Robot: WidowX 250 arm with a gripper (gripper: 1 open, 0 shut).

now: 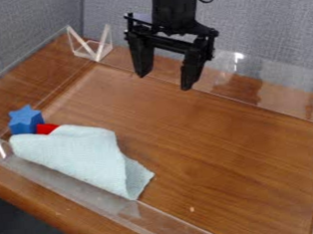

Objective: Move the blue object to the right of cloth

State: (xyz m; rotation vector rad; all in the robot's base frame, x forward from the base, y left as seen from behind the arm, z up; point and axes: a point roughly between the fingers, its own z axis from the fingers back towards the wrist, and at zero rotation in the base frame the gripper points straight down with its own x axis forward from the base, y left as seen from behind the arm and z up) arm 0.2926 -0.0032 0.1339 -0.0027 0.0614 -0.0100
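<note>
Camera view. The task appears not yet begun in any practical sense. The blue object (24, 118) rests on the bench (242, 154) at the far left, just off the upper left corner of the cloth (84, 159), at roughly ten o'clock from the cloth's middle. A small red piece (46, 128) lies just beside the blue object, at about its four o'clock, and seems to touch the cloth's edge. The bench area at three o'clock from the cloth, where the object is to end up, holds nothing visible.

The end effector (166, 74) hangs above the middle rear of the bench, pointing downward, its two dark fingers spread apart with nothing between them. It holds nothing and touches nothing.

Relative position: the blue object lies well apart from the end effector, at about eight o'clock from it and lower in the picture.

Judgement: approach, grasp, transfer across the cloth and release all remain outstanding. The adjacent red piece may be disturbed during the grasp.
</note>
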